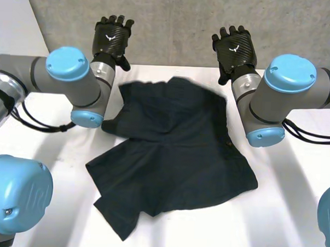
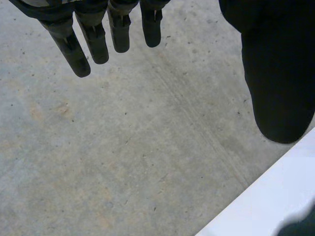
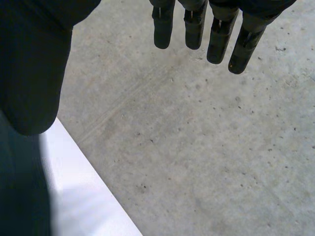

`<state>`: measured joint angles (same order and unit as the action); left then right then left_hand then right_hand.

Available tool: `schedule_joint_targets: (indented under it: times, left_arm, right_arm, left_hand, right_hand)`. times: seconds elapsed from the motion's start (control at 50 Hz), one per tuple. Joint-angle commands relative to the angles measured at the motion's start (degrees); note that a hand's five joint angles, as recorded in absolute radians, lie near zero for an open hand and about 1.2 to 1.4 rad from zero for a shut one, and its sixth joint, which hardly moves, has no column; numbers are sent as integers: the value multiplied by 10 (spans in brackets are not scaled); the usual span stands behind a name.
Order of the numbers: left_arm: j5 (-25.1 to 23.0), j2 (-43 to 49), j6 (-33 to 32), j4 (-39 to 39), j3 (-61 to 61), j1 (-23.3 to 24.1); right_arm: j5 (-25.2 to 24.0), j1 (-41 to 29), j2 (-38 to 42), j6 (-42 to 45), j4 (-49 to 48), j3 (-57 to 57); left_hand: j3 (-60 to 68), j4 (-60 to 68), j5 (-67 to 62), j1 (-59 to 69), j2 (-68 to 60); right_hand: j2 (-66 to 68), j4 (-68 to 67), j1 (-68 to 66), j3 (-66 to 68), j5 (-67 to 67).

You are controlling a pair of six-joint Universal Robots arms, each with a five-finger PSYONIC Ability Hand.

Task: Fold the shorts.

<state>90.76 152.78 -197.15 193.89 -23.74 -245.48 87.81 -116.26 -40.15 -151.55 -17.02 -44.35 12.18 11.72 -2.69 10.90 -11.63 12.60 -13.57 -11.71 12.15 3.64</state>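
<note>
Dark shorts [image 1: 175, 151] lie rumpled on white table [image 1: 292, 216], left hand [image 1: 111, 39] and right hand [image 1: 234, 50] splayed.

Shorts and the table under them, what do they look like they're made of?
The shorts look like soft cloth with a matte dark finish: they lie limp, creased and rumpled. The table looks like a hard, smooth white top, maybe laminate or painted board: it shows a faint sheen and no grain.

Shorts [image 1: 175, 151] on the table [image 1: 293, 208] (middle); left robot hand [image 1: 111, 38], right robot hand [image 1: 234, 48] beyond them.
</note>
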Motion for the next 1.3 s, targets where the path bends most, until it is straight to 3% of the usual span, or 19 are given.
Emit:
schedule_joint_targets:
  times: [0.02,0.2,0.4,0.52,0.68,0.84,1.12,1.3]
  left_arm:
    - [10,-69,8,-3,-118,1]
    - [49,-246,88,-122,-307,-4]
    - [50,-447,205,-257,-555,2]
    - [49,-528,235,-270,-693,12]
    - [45,-597,250,-269,-831,67]
    - [47,-595,287,-267,-862,115]
    - [59,-502,304,-207,-829,134]
    - [131,-434,305,-195,-787,155]
  right_arm:
    - [31,0,-78,-11,13,-59]
    - [9,7,-202,-21,88,-195]
    - [-89,35,-288,-36,249,-345]
    - [-150,55,-318,-24,255,-454]
    - [-222,110,-323,13,196,-558]
    - [-244,147,-322,42,154,-605]
    - [-280,175,-285,86,112,-614]
    - [-280,172,-265,87,88,-613]
  left_hand:
    - [-22,-17,27,-9,16]
    - [-22,-17,27,-9,16]
    - [-18,-13,23,-5,12]
    - [0,5,5,13,-6]
    - [91,96,-86,104,-97]
    - [95,99,-90,108,-100]
    - [85,89,-80,97,-90]
    - [83,88,-78,96,-88]
  right_hand:
    - [-26,36,17,-22,-36]
    - [-26,36,17,-22,-36]
    - [-12,21,3,-7,-22]
    - [107,-98,-116,112,97]
    - [240,-231,-249,245,230]
    - [247,-238,-256,252,237]
    - [247,-238,-256,252,237]
    - [301,-291,-310,305,291]
